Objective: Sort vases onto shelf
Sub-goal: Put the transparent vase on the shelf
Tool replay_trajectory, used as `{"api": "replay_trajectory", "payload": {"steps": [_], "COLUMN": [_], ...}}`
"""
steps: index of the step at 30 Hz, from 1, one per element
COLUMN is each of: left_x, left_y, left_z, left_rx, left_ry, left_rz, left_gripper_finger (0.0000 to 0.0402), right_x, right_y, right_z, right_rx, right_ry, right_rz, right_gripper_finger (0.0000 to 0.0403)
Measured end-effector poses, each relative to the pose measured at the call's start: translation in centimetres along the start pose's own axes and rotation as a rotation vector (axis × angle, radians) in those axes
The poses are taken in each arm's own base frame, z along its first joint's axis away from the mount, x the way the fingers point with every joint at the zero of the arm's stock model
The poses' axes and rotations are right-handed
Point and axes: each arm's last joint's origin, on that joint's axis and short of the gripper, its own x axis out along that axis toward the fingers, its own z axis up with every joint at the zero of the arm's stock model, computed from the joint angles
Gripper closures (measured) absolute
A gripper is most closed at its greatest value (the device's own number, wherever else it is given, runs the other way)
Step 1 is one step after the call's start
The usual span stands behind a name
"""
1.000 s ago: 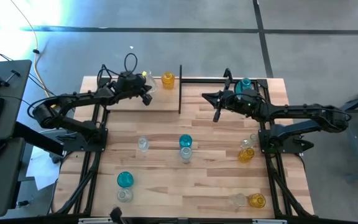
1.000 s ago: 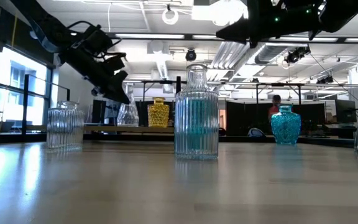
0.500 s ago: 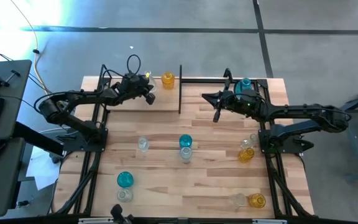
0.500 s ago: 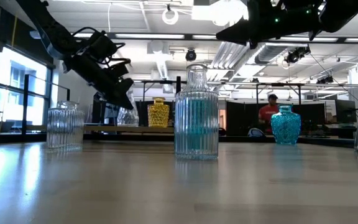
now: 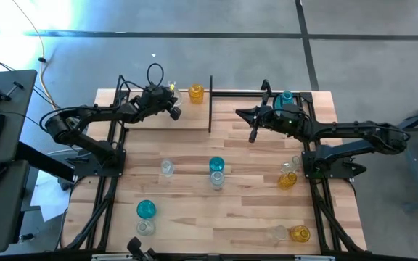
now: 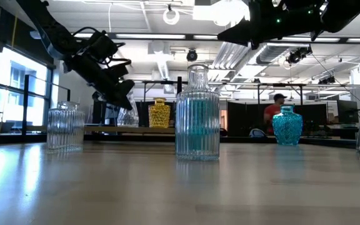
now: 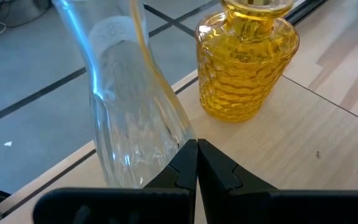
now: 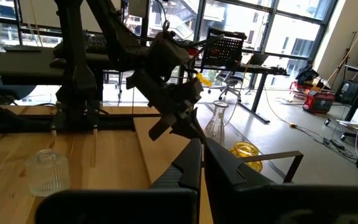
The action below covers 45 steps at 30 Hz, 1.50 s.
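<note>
Jaws on both grippers read closed and empty to me: my left gripper (image 5: 171, 110) hangs at upper left of the high view beside a clear vase (image 7: 129, 106) and yellow vase (image 5: 196, 93) on the shelf (image 5: 187, 119). My right gripper (image 5: 252, 135) hovers right of centre; other vases dot the table (image 5: 252, 210).

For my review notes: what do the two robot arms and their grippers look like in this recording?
Both arms are black and slim, built of jointed links. The left arm carries a looped black cable above its wrist. The right arm has a bulkier wrist block. The left gripper and the right gripper each end in two matte black, wedge-shaped fingers tapering to narrow tips. No markings are readable.
</note>
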Motion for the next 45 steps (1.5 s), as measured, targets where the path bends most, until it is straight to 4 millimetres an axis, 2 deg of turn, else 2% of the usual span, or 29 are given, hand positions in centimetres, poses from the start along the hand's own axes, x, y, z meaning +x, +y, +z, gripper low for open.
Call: {"api": "replay_trajectory", "payload": {"steps": [6, 12, 15, 19, 27, 45], "left_x": [-0.2, -1.9, -2.5, -2.4, -2.1, -2.0], "left_y": [-0.1, 0.0, 0.3, 0.9, 1.7, 1.7], "left_z": [0.1, 0.3, 0.0, -0.3, -0.1, 0.4], "left_rx": [0.002, 0.02, 0.027, 0.039, 0.019, 0.008], "left_ry": [0.0, 0.049, 0.091, 0.12, 0.1, 0.05], "left_rz": [-0.009, 0.009, 0.072, 0.149, 0.125, 0.079], "left_gripper_finger": [0.0402, 0.0402, 0.0402, 0.0401, 0.0401, 0.0401], "right_x": [0.0, 0.0, 0.0, 0.0, 0.0, 0.0], "right_y": [0.0, 0.0, 0.0, 0.0, 0.0, 0.0], "right_z": [0.0, -0.1, -0.1, -0.1, -0.1, -0.1], "right_rx": [0.0, 0.0, 0.0, 0.0, 0.0, -0.001], "right_ry": [0.002, 0.01, 0.01, 0.01, 0.01, 0.013], "right_rz": [0.001, 0.002, 0.002, 0.002, 0.002, 0.002], "right_gripper_finger": [0.0403, 0.0403, 0.0403, 0.0403, 0.0403, 0.0403]}}
